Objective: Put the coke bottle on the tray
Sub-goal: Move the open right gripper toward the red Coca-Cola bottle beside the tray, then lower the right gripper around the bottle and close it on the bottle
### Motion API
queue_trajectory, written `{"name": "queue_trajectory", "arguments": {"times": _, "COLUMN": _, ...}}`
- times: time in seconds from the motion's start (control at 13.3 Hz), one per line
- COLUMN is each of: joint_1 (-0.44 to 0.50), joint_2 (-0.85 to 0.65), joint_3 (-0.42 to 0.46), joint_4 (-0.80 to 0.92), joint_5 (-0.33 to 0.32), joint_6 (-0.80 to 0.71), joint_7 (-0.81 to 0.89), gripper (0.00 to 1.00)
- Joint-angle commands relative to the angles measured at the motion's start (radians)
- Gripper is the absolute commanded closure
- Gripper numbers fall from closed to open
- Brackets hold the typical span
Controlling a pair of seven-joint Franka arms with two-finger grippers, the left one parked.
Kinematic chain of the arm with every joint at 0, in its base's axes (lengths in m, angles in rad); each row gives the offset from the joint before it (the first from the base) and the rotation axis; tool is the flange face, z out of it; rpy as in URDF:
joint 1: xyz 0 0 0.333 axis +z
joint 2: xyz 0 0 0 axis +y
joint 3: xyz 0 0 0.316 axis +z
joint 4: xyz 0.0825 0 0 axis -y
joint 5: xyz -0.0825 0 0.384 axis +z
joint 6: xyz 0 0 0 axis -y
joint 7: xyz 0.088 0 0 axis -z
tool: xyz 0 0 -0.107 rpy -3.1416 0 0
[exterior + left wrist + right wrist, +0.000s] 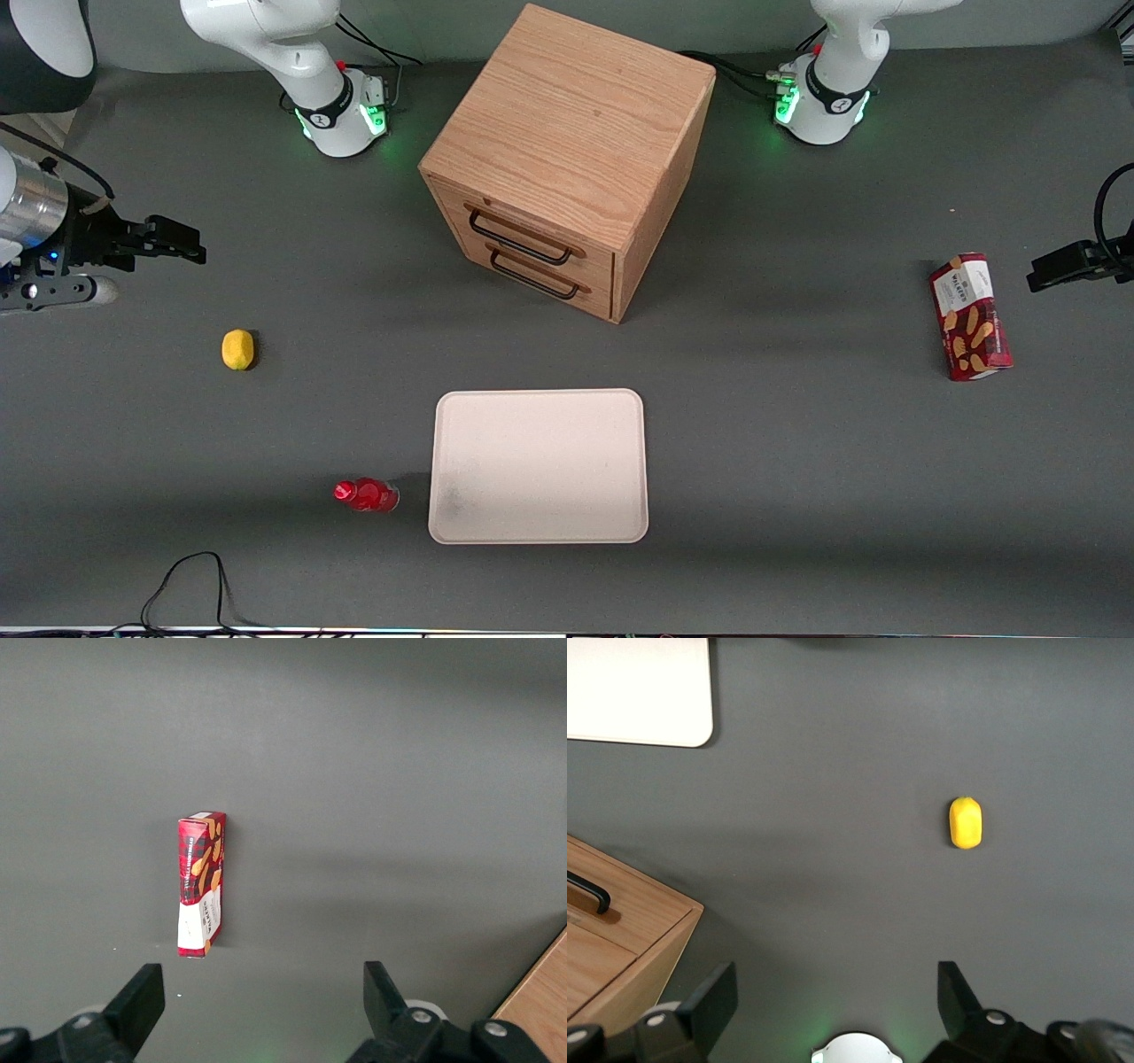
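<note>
The coke bottle [366, 494] is a small shiny red bottle lying on its side on the grey table, close beside the tray, apart from its rim. The tray [539, 466] is a flat cream-white rectangle near the front camera, in front of the wooden cabinet; one corner of it shows in the right wrist view [638, 691]. My right gripper [177, 241] hangs open and empty above the table at the working arm's end, farther from the front camera than the lemon and well away from the bottle. Its two fingers stand wide apart in the right wrist view [833, 1001].
A yellow lemon [237, 349] lies between the gripper and the bottle; it also shows in the right wrist view [965, 822]. A wooden drawer cabinet [567, 159] stands mid-table. A red biscuit box [969, 316] lies toward the parked arm's end. A black cable [190, 589] loops at the table's near edge.
</note>
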Motion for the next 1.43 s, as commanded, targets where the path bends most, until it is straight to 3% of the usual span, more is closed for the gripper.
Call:
{"name": "queue_trajectory", "arguments": {"times": 0.0, "joint_1": 0.009, "joint_2": 0.147, "joint_3": 0.009, "joint_4": 0.210, "joint_5": 0.033, "joint_6": -0.074, "joint_7": -0.004, "gripper": 0.00}}
{"name": "queue_trajectory", "arguments": {"times": 0.3, "joint_1": 0.009, "joint_2": 0.353, "joint_3": 0.130, "joint_4": 0.439, "joint_5": 0.032, "joint_6": -0.103, "joint_7": 0.181, "gripper": 0.00}}
{"name": "queue_trajectory", "arguments": {"times": 0.67, "joint_1": 0.021, "joint_2": 0.517, "joint_3": 0.161, "joint_4": 0.582, "joint_5": -0.003, "joint_6": -0.060, "joint_7": 0.193, "gripper": 0.00}}
{"name": "queue_trajectory", "arguments": {"times": 1.35, "joint_1": 0.038, "joint_2": 0.744, "joint_3": 0.161, "joint_4": 0.587, "joint_5": -0.052, "joint_6": 0.377, "joint_7": 0.295, "gripper": 0.00}}
